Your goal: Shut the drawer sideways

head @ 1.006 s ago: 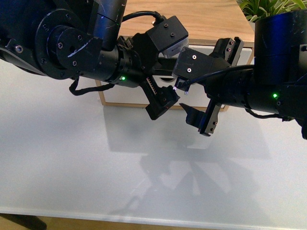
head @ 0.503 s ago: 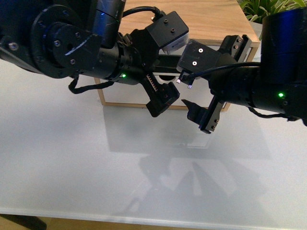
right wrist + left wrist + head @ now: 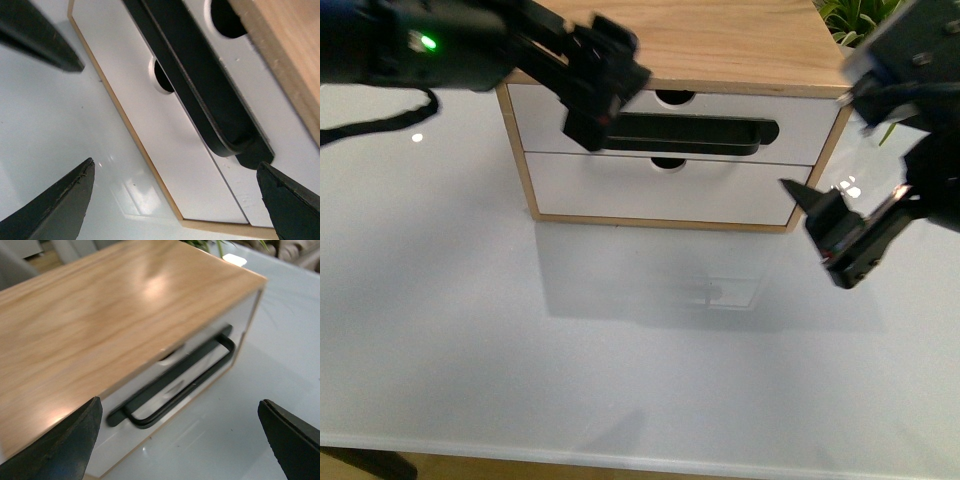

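While the drawer [image 3: 800,115] sits pushed in at 12 o'clock on the table [image 3: 620,350], the left tool [image 3: 177,407] hangs spread wide by the 9 o'clock end of its handle [image 3: 690,133]. The right tool [image 3: 820,235], equally wide, holds nothing at 3 o'clock.

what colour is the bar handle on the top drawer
Black, a long bar handle against the white drawer front; clearest in the front view.

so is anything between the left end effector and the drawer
Nothing visible. The left end effector hangs open right at the left end of the black bar handle of the drawer, whose front already looks level with the lower front.
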{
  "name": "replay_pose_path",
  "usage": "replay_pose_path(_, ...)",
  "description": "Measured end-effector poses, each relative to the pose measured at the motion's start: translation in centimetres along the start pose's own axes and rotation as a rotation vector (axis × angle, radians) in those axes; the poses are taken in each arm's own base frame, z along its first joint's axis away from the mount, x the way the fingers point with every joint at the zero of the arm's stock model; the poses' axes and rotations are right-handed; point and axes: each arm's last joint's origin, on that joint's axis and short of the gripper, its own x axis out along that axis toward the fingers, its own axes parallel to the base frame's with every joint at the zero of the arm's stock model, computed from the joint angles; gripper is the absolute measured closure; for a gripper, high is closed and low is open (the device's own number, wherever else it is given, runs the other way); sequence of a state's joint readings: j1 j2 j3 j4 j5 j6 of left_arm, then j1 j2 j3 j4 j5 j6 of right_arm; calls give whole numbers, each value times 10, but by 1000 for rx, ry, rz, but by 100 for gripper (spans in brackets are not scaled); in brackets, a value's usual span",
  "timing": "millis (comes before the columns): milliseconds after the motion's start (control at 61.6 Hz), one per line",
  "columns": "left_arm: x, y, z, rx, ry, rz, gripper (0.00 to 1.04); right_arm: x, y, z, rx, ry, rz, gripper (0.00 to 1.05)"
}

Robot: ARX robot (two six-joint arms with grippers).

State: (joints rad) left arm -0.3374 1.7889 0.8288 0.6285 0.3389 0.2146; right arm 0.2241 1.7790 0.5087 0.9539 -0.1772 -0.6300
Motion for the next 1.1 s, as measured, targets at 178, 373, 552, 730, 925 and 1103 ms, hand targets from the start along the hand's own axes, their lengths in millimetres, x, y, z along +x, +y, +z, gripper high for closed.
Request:
replay_pose_path(178, -53, 14, 7, -186, -64, 148, 9, -50, -13, -2, 188, 47, -183, 9)
replay_pose_path(373, -116, 15, -5, -220, -237, 657, 35, -62, -13, -3, 372, -44, -409, 23)
replay_pose_path(552, -155, 2, -21, -216, -270, 696, 67, -93, -13, -3, 567, -162, -476, 53)
replay_pose_path(730, -176, -8, -37, -217, -261, 699, 102, -119, -11, -5, 612, -143, -474, 90)
replay_pose_path(925, -199, -14, -51, -214, -257, 690, 103, -146, -13, -7, 616, -164, -476, 103)
replay_pose_path(1103, -208, -23, -64, -212, -264, 698, 103, -159, -7, -8, 616, -166, -480, 103)
